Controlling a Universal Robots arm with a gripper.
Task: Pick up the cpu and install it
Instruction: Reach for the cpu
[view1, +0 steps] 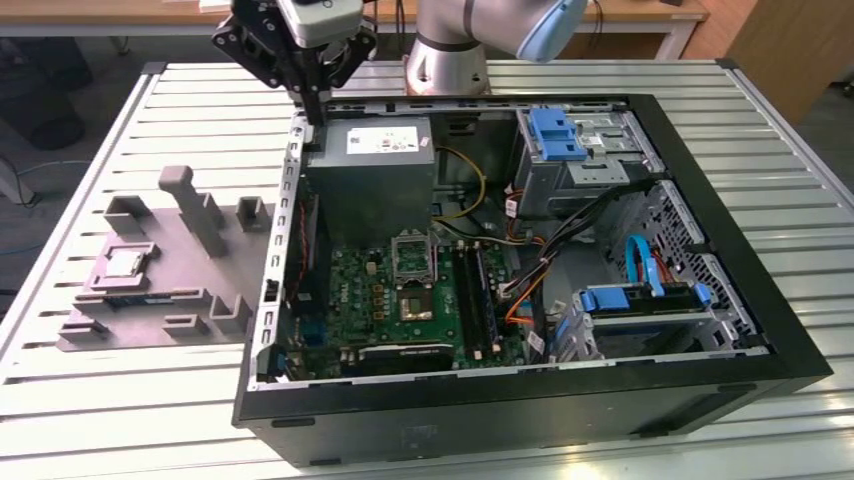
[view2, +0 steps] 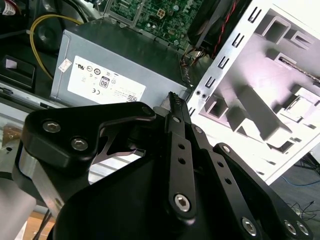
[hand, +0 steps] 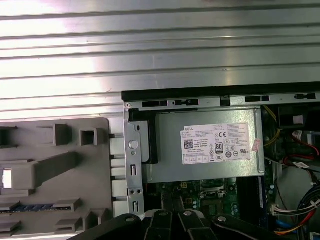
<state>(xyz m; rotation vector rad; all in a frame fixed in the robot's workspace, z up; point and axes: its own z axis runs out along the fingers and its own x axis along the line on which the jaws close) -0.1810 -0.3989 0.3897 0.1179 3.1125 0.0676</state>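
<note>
**Operator:** Item one, exterior view. Where is it?

**Cataloguer:** Off the arm (view1: 461, 50), high and well back. You look down across the worktop (view1: 107, 400) into the open computer case (view1: 534, 410), facing the arm at the far edge. The grey tray (view1: 160, 310) is on the exterior view's left.

**Operator:** Items two and three?

**Cataloguer:** First wrist view: you look straight down from nearer, over the case wall beside the power-supply box (hand: 207, 150). Second wrist view: slanted, very close, you look past the gripper (view2: 172, 100). All three views share that box and the tray.
</note>
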